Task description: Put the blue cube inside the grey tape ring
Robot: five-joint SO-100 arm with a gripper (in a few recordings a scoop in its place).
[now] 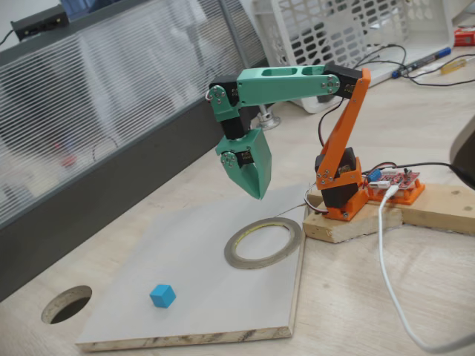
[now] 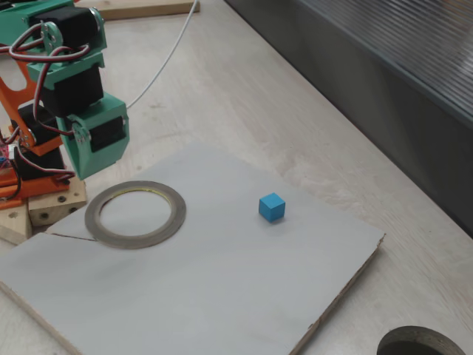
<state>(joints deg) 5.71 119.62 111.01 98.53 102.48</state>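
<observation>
The small sky-blue matte cube [image 1: 162, 296] [image 2: 272, 207] sat flat on one face on the pale grey board [image 1: 171, 252] [image 2: 222, 281], with no long axis to speak of; in both fixed views one of its vertical edges was turned toward the camera. It lay well apart from the wide, flat grey tape ring [image 1: 264, 243] [image 2: 135, 214] with the yellowish inner rim, which rested flat on the same board near the arm's base. The ring's round opening held nothing but bare board.

The board itself lay on the light wooden counter [image 1: 386, 297] [image 2: 244, 96], which had a dark round cut-out hole [image 1: 66, 304] [image 2: 421, 344] just beyond the board's corner.

The green tool [image 1: 256, 191] hung pointing downward above the board, over the far side of the ring, touching neither ring nor cube. Its fingers came together to a single narrow point, with no gap visible between them, and they gripped nothing. In a fixed view the tool's green body [image 2: 96, 140] stood above the ring's edge.
</observation>
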